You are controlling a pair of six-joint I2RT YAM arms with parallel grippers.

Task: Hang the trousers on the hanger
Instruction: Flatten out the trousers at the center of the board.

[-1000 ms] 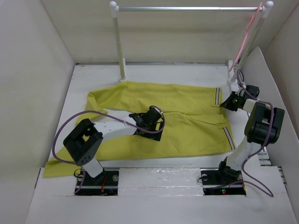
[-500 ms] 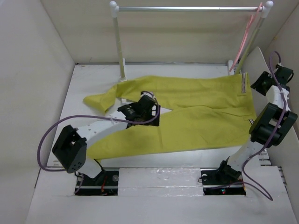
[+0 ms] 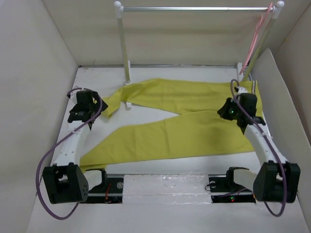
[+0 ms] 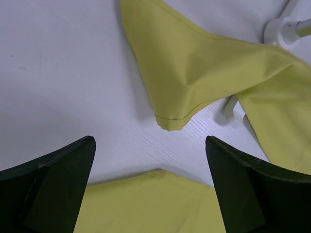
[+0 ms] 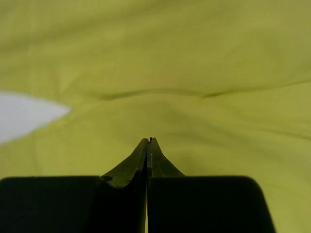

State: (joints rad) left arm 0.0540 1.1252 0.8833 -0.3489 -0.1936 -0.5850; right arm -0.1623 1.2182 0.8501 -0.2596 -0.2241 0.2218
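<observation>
Left end effector (image 4: 149, 145): fingers wide apart with nothing between them, over the tabletop (image 4: 58, 73).
Right end effector (image 5: 148, 141): fingers pressed together, tips well above yellow cloth.
Trousers (image 3: 184, 131): flat on the tabletop under the right end effector. One leg's hem lies just ahead of the left end effector, and the other leg lies beneath it.
Waistband (image 3: 253, 88): striped, just beyond the right end effector.
Rack (image 4: 286, 30): its foot is ahead and right of the left end effector.
Hanger (image 3: 253, 46): well beyond and above the right end effector, hanging on the rack's rail, apart from the trousers.

trousers (image 3: 194, 131) across table (image 3: 160, 74), hanger (image 3: 254, 46) behind at right — apparently on rail (image 3: 194, 8)
</observation>
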